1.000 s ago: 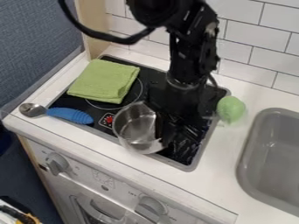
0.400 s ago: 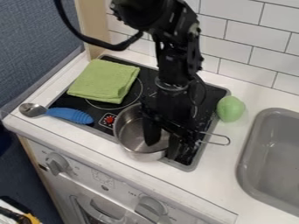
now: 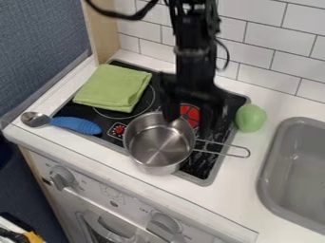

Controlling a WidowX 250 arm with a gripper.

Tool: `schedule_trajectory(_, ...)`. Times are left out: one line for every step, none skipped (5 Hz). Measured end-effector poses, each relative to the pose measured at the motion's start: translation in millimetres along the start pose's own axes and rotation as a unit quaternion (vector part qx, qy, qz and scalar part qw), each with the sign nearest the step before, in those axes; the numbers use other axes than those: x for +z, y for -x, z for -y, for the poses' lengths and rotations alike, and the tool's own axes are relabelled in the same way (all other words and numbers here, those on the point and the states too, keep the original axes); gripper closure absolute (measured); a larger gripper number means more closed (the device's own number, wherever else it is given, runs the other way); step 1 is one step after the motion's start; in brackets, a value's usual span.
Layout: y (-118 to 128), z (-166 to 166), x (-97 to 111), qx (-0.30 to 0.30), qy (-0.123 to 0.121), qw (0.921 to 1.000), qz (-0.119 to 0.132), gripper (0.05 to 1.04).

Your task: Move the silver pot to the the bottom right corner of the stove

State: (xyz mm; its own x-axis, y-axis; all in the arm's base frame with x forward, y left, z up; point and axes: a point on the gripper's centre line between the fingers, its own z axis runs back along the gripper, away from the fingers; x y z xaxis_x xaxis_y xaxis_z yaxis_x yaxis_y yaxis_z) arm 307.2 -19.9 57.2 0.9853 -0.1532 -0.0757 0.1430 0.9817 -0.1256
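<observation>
Right, pot is on the stove, up against the front edge, nr the btm R corner but a bit L of it. It's upright, open top, silver metal w/ shiny inside. Its wire handle points R, crosses the stove's R edge & ends over the white bench.

Fingers are open, spread apart w/ a gap btwn; red mark on the stove shows thru it. Arm comes in from the top edge, hangs down over the stove. L finger's tip is at the pot's back rim, can't tell if touching; R one is off to the R, behind the handle.

Cloth, green & folded, lies on the stove's back L part, partly over a ring. Spoon is on the L: metal bowl on the bench, blue grip reaching onto the stove's edge. Small red dial mark sits btwn grip & pot. Green fruit, prob. a toy, is just beside the stove's R edge, on the bench. Grey sink is set in further R. Knobs on the front panel below, white tiles behind.
</observation>
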Motion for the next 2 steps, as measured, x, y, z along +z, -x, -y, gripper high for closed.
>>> schedule_trajectory(-21,-3,11,0.015,0.019,0.9997,-0.005,0.08)
schedule_trajectory(-33,-12,20,0.037,0.011,0.9992,0.012,0.081)
